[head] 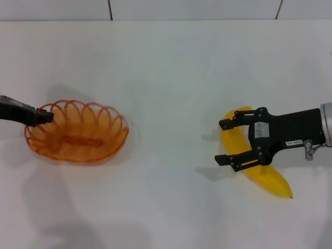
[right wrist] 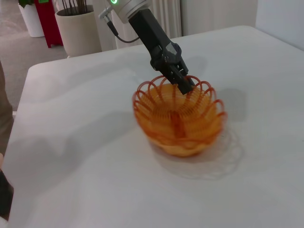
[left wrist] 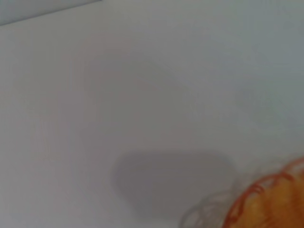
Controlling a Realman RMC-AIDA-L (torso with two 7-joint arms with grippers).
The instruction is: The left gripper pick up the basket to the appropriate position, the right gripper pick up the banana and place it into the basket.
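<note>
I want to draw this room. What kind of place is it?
Probably an indoor robot test room, not a kitchen. A bare white table holds only an orange wire basket and a plastic-looking banana. Beyond the table stand a pale planter pot and curtains.

From my head camera, the right hand (head: 228, 141) covers the banana's (head: 270, 179) middle, so I cannot tell whether it touches it. The left hand (head: 45, 117) is cut off beside the basket (head: 78, 132). My left wrist camera shows only a blurred corner of basket (left wrist: 268, 204).
</note>
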